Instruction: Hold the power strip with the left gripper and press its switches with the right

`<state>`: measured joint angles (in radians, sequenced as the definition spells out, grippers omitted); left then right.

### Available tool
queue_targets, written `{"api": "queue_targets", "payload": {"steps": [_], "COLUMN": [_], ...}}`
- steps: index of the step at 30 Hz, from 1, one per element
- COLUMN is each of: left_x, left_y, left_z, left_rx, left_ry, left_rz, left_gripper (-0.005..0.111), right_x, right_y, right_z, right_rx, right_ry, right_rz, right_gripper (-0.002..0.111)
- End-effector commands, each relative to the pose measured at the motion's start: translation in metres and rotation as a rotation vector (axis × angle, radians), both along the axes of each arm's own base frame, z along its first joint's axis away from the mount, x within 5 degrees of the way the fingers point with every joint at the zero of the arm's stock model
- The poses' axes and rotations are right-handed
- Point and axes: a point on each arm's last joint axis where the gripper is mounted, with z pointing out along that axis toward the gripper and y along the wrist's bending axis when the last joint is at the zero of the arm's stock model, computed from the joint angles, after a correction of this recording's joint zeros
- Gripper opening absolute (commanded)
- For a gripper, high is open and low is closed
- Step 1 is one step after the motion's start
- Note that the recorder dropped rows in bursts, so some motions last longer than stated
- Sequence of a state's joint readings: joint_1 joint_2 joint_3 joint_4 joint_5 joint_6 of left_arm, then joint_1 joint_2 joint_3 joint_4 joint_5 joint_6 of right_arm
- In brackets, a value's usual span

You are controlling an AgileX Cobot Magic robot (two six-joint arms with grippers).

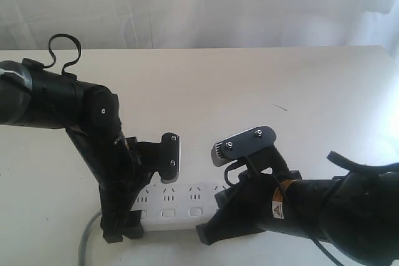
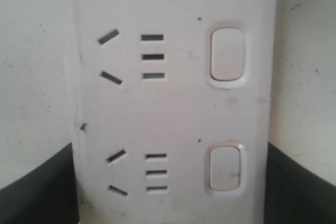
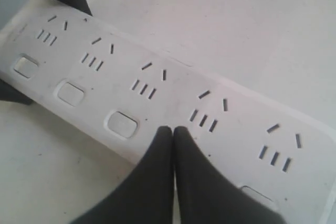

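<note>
The right gripper [image 3: 172, 130] has its jaws pressed together, tips over the strip [image 1: 181, 202] just beside the third of its switches [image 3: 121, 124], counted from the cord end (contact cannot be told). The left gripper [image 2: 170, 198] clamps that end, one of its fingers [image 2: 37, 195] against each long edge. The grey cord [image 1: 87, 244] trails off the near side. The strip lies flat on the white table [image 1: 249, 85]; bare surface spreads behind it, up to a pale curtain [image 1: 199, 4].

White tabletop [image 1: 249, 79]; pale curtain [image 1: 187, 4] behind, faint folds, bright diffuse light.
</note>
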<state>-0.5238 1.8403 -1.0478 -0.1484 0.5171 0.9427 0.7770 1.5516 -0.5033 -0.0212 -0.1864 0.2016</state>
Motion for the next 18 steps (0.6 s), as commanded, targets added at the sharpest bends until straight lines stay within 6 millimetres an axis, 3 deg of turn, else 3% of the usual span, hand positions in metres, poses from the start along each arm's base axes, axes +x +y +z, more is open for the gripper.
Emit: {"api": "queue_targets", "payload": {"steps": [1, 18], "left_x": [-0.012, -0.011], "left_y": [0.006, 0.004], "left_z": [-0.016, -0.016], "left_rx": [0.06, 0.041], "left_ry": [0.126, 0.123], "left_rz": [-0.014, 0.002], "left_gripper": [0.0, 0.0], "right_x": [0.0, -0.001], "right_y": [-0.003, -0.004], "right_z": [-0.002, -0.028], "right_rx": [-0.015, -0.061], "right_ry": [0.003, 0.052], "right_rz": [-0.002, -0.003], "right_gripper": [0.0, 0.0]}}
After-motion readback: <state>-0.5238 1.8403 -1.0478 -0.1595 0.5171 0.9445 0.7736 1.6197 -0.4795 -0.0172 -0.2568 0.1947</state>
